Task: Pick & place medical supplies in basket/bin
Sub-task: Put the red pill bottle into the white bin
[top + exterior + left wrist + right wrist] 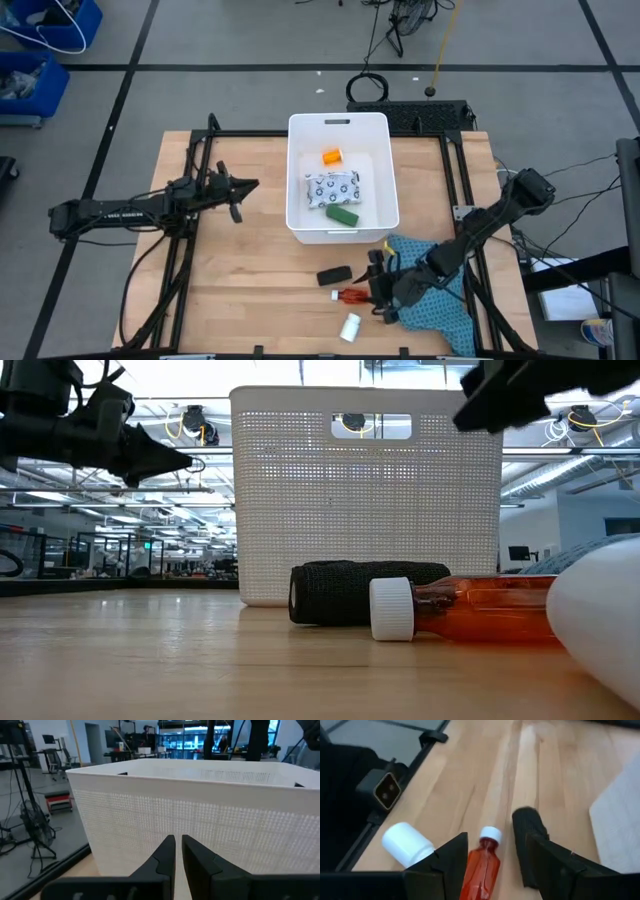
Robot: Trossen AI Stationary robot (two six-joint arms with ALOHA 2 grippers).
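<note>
The white tub (338,128) stands mid-table and holds the orange vial (331,156), the dotted white packet (332,188) and the green oblong (342,213). The black oblong piece (334,275), the red bottle (352,295) and the small white bottle (350,326) lie on the wood near the table's near edge. My right gripper (496,839) hovers open above the red bottle (481,867), one finger on either side of it, touching nothing. My left gripper (240,192) is shut and hangs in the air left of the tub (200,820).
The teal cloth (440,300) lies crumpled under my right arm at the table's near right. In the low view the black piece (365,590) lies in front of the tub (365,490), with the red bottle (480,610) and white bottle (600,630) nearer. Bare wood lies left of the tub.
</note>
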